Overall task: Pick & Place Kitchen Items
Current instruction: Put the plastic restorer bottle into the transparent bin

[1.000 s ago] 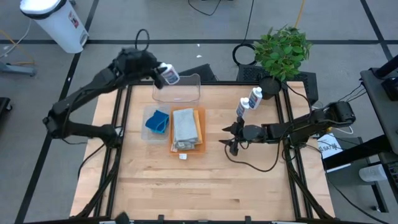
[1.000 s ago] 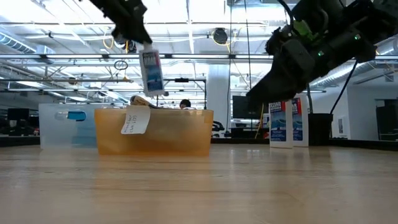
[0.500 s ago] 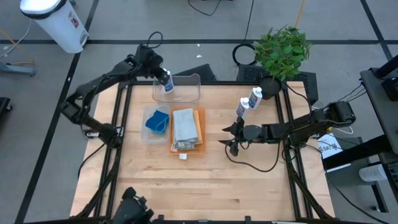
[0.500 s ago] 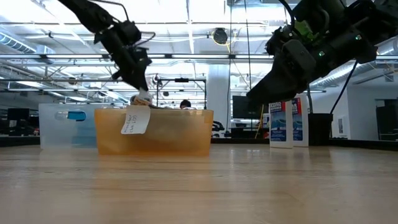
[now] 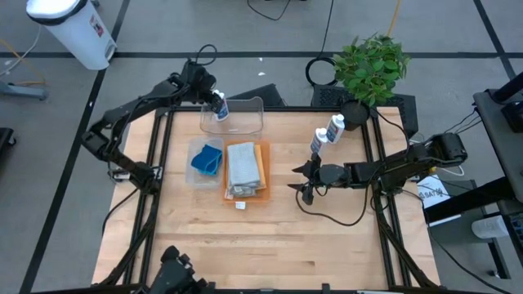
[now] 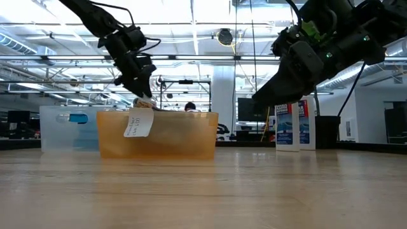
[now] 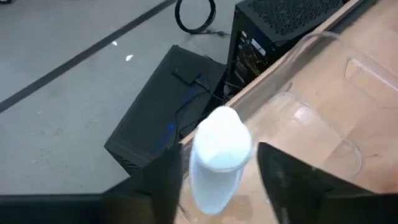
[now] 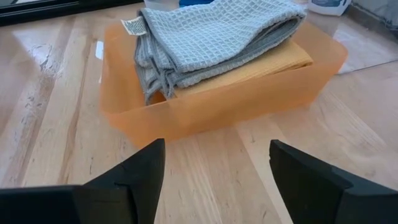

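My left gripper is over the left end of the clear tub at the table's far edge. A small white blue-labelled bottle stands between its fingers inside the tub. In the left wrist view the fingers stand on either side of the bottle with narrow gaps. The bottle's base is hidden. My right gripper is open and empty, right of the orange bin. The bin holds a grey folded cloth lying on an orange one. Two more bottles stand at the far right.
A clear bin with a blue cloth sits left of the orange bin. A green potted plant stands beyond the far right corner. A small white tag is stuck to the side of the orange bin. The table's near half is bare wood.
My left gripper has carried the bottle down into the clear tub's left end. The bottle, first hanging high, is now sunk behind the orange bin in the low view. My gripper has since begun to open.
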Controlling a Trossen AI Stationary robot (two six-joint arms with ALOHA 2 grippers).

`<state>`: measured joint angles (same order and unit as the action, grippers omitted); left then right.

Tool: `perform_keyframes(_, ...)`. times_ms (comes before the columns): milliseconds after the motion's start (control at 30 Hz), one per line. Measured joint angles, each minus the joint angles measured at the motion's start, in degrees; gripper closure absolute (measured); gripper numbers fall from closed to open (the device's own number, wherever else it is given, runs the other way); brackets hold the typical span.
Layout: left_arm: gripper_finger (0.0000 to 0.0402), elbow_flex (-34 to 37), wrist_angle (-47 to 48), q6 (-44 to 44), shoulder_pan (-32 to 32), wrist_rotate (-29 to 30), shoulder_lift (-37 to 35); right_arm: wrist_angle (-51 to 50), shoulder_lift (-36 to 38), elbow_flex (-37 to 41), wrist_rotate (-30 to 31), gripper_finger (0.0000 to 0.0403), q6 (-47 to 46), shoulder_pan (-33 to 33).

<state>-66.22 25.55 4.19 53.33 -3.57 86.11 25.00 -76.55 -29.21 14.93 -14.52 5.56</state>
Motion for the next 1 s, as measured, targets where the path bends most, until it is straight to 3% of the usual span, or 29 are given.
perform_keyframes(167, 0.0126, 0.0, -0.2, 0.0, -0.2, 1.1, -2.5, -0.9, 1.1, 0.0, 0.0, 0.0149, 0.0, 0.0)
perform_keyframes(367, 0.0082, -0.1, 2.3, -0.2, -0.2, 2.5, -10.2, -11.6, 8.6, 0.0, 0.3, 0.0149, -2.5, 0.2)
perform_keyframes(467, 0.0071, -0.1, 5.2, -0.8, -0.2, -0.6, -15.0, -21.4, 13.4, 0.0, 2.5, 0.0149, -7.1, 0.2)
perform_keyframes(600, 0.0065, 1.2, 7.5, 0.5, -1.5, -9.7, -20.9, -36.2, 18.0, 0.0, 7.0, 0.0149, -16.4, 0.2)
perform_keyframes(800, 0.0066, 12.2, -0.7, 2.7, -5.5, -18.5, -29.7, -50.4, 19.9, 0.6, 11.3, 0.0149, -28.7, 0.2)
perform_keyframes(1000, 0.0066, 27.6, -18.3, -0.4, -8.5, -19.1, -37.1, -37.8, 19.8, 9.3, 15.4, 0.0149, -28.4, 0.1)
